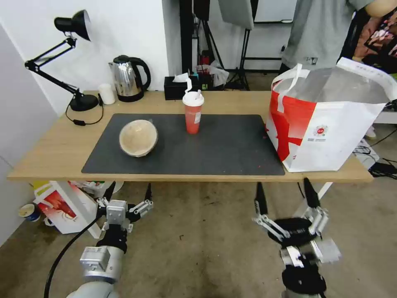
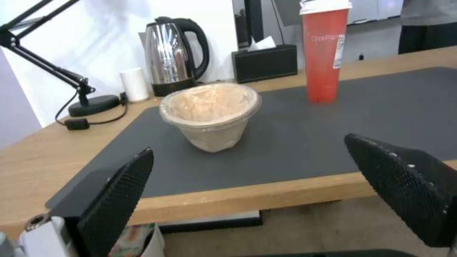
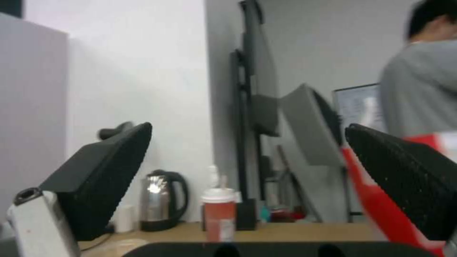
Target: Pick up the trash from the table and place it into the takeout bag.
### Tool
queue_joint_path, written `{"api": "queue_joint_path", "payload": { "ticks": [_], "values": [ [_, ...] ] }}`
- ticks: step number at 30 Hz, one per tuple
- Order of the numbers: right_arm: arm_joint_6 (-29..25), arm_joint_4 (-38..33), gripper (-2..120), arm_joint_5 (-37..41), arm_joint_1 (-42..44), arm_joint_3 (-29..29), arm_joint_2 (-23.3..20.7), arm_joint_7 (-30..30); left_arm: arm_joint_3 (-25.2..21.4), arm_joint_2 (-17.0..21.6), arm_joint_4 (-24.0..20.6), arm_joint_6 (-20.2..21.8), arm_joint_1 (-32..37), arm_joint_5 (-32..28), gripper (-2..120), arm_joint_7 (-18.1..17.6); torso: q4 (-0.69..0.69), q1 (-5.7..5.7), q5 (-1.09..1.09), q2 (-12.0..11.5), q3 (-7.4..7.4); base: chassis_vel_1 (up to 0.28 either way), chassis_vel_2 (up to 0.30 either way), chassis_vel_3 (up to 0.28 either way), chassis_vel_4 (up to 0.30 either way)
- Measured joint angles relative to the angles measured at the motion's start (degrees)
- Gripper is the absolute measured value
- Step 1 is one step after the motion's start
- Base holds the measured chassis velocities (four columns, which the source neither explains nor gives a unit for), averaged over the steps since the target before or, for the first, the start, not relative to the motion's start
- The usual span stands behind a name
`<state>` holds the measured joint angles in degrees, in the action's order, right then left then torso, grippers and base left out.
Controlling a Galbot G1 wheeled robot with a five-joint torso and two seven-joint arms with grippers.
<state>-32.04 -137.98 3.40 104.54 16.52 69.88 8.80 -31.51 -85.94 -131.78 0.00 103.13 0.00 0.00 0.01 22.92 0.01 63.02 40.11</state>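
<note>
A tan lidded bowl (image 1: 138, 138) stands upright on the left part of the dark grey mat (image 1: 231, 149) on the light-wood table (image 1: 53, 153). A red drink cup (image 1: 193, 111) with white lid and straw stands upright near the mat's back middle. The white-and-red takeout bag (image 1: 326, 120) stands open at the table's right end, foil lining showing. Both grippers hang in front of the table edge: left gripper (image 1: 128, 191) open, in line with the bowl (image 2: 209, 114); right gripper (image 1: 286, 192) open, in front of the bag's left side. The cup (image 2: 325, 53) (image 3: 219, 214) stands beyond both.
At the back of the table stand a steel kettle (image 1: 129, 78), a black tissue box (image 1: 178, 87), a small white cylinder (image 1: 107, 93) and a black desk lamp (image 1: 70, 58). A smaller printed bag (image 1: 62, 205) sits on the floor under the left side. A person stands behind the bag.
</note>
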Motion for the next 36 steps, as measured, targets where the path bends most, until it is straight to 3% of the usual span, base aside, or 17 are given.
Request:
{"api": "queue_joint_path", "payload": {
  "ticks": [5,12,14,17,36],
  "values": [
    [8.09,-1.14,100,5.51,-3.92,0.28,-4.69,-0.71,0.00,-0.01,0.00,0.00,0.00,0.00,100,0.00,-0.01,0.00,0.00,0.00,0.00,0.000,0.000,0.000,0.000],
    [13.34,-0.60,100,12.44,-7.48,1.62,-11.19,-0.73,-0.01,0.00,0.00,0.00,0.00,0.00,100,0.00,-0.02,0.00,0.00,0.00,0.00,0.000,0.000,0.000,0.000],
    [17.27,-0.74,100,18.98,-11.62,3.51,-16.92,0.33,0.00,0.00,0.00,0.00,0.00,0.00,100,0.00,-0.01,0.00,0.00,0.00,0.01,0.000,0.000,0.000,0.000],
    [19.60,-0.73,100,23.89,-15.09,3.69,-20.27,1.42,0.00,0.00,0.00,0.00,0.00,0.00,100,0.00,0.00,0.00,0.00,0.00,0.00,0.000,0.000,0.000,0.000],
    [25.60,2.92,100,42.79,-31.92,-2.50,-31.76,3.13,-0.01,0.00,0.00,0.00,0.00,0.00,100,0.00,-0.01,0.00,-0.01,0.00,0.00,0.000,0.000,0.000,0.000]
  ]
}}
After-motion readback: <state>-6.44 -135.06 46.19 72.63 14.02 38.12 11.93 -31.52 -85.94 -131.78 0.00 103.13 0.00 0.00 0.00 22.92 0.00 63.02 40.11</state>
